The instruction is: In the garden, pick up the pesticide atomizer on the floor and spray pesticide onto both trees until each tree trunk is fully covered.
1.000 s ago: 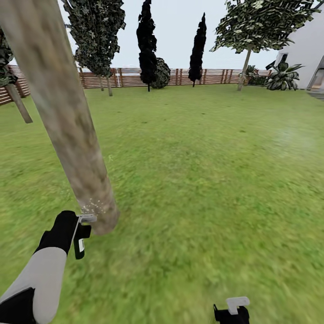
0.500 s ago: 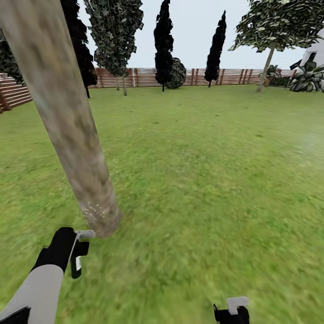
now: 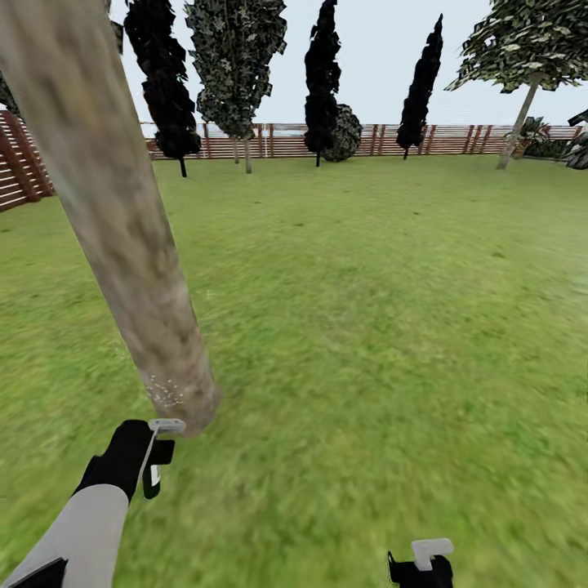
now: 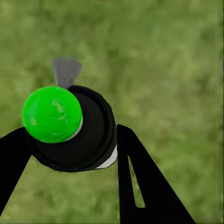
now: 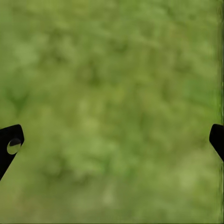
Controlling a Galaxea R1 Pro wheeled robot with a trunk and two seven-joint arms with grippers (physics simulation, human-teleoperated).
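Note:
A thick mottled grey-brown tree trunk (image 3: 122,237) leans across the left of the head view, its foot in the grass. Fine whitish pesticide (image 3: 163,394) specks dot the trunk just above the ground. My left gripper (image 3: 153,461) hangs a little short of the trunk's foot, shut on the pesticide atomizer (image 4: 88,137). The atomizer is a small black bottle with a bright green spot and a white patch, and a finger (image 4: 140,186) presses each side of it. Low at the front right, my right gripper (image 5: 112,140) is open over bare grass. The floor slabs are out of view.
Lawn (image 3: 392,310) stretches to a brown slatted fence (image 3: 269,140) at the back and left. Dark narrow trees (image 3: 322,73) and a leafy one (image 3: 237,65) stand along it. A tree with a pale bare trunk (image 3: 514,131) stands far back right.
The whole view has swung left, so the fence and far trees shifted right. My left gripper with the atomizer has sunk a little lower, away from the speckled patch.

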